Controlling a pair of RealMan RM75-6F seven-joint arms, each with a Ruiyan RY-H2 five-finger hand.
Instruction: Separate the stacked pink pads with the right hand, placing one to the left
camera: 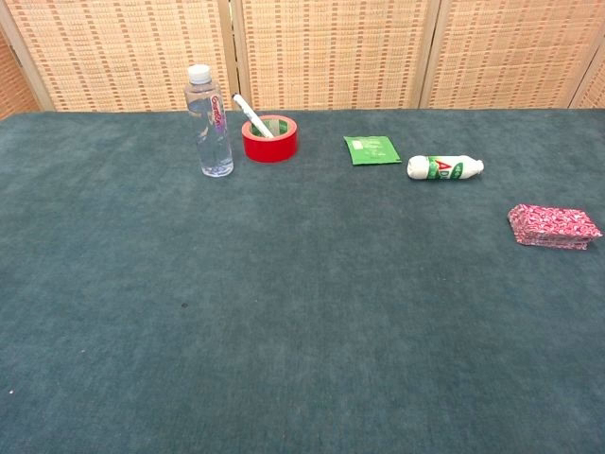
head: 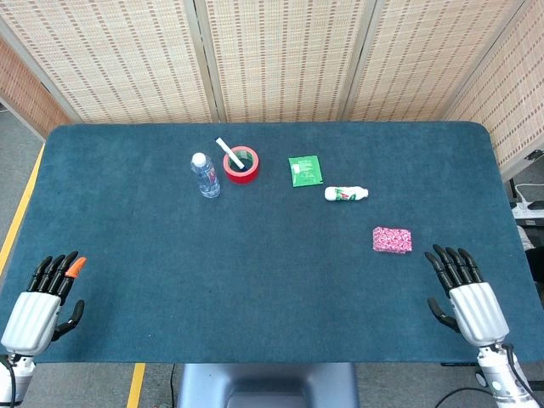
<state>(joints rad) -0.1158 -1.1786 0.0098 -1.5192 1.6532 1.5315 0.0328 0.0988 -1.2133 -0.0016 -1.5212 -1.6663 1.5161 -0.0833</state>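
Note:
The pink patterned pads (head: 392, 240) lie stacked on the teal table, right of centre; the chest view shows the stack (camera: 553, 226) at its right edge. My right hand (head: 466, 293) hovers above the table near the table's front right corner, fingers spread, holding nothing, a short way right of and nearer than the stack. My left hand (head: 44, 302) hovers above the front left corner, fingers extended and empty, one fingertip orange. Neither hand appears in the chest view.
At the back stand a clear water bottle (head: 205, 176), a red tape roll (head: 241, 165) with a white stick in it, a green packet (head: 305, 170) and a small white bottle (head: 346, 194) lying on its side.

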